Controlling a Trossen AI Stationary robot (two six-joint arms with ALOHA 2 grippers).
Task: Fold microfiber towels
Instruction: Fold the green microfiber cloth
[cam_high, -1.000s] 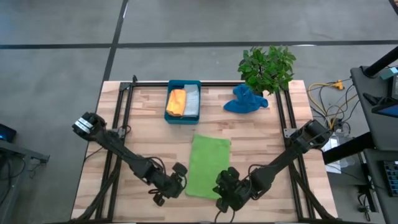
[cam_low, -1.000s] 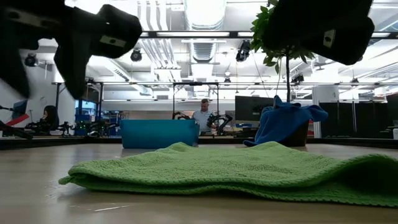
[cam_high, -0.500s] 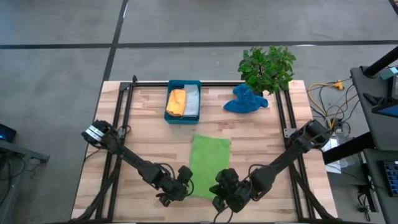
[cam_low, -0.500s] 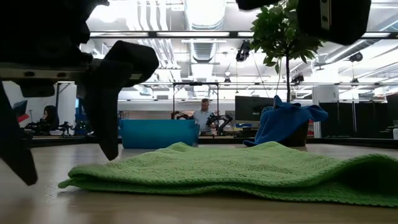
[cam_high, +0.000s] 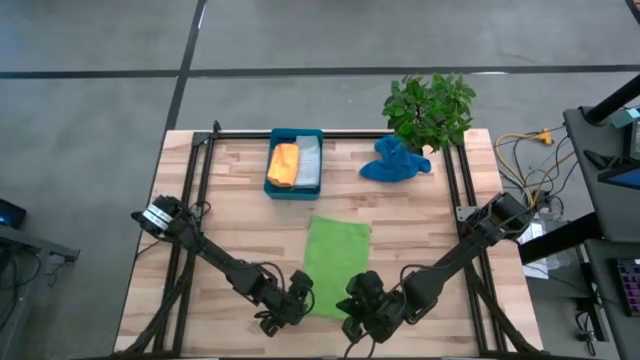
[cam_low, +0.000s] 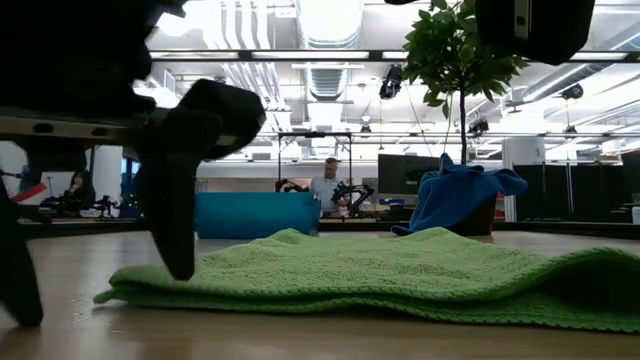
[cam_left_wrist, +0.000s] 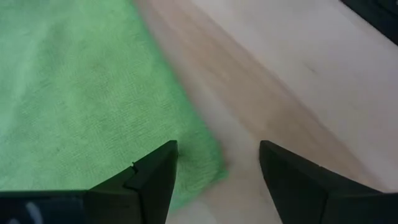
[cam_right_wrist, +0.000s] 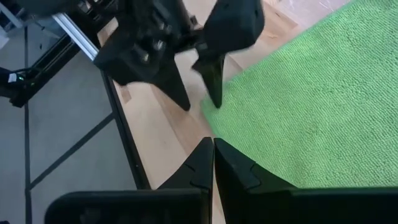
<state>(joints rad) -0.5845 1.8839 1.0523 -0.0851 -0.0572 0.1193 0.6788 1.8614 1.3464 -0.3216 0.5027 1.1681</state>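
Observation:
A lime green towel (cam_high: 338, 255) lies flat on the table's near middle, folded double, with the open edges toward the low camera (cam_low: 380, 270). My left gripper (cam_high: 300, 298) is open, low at the towel's near-left corner (cam_left_wrist: 208, 163). One finger is over the cloth and one over the wood. My right gripper (cam_high: 358, 312) is shut and empty, raised over the towel's near edge (cam_right_wrist: 213, 144). The orange towel (cam_high: 284, 163) and grey towel (cam_high: 308, 162) lie folded in a teal tray (cam_high: 295, 135). The blue towel (cam_high: 395, 163) lies crumpled at the far right. My left gripper stands astride the green towel's near-left corner, fingers pointing down. One fingertip (cam_low: 180, 268) is at the cloth's edge and the other (cam_low: 18, 310) is down by the wood. I cannot tell whether they touch the cloth.
A potted plant (cam_high: 430, 108) stands at the far right corner behind the blue towel. Black rails run along the table's left (cam_high: 190, 200), right and far sides. Bare wood lies to the left and right of the green towel.
My left gripper has gone toward the table's right edge and down, arriving open at the green towel's near-left corner. The towel has not moved.

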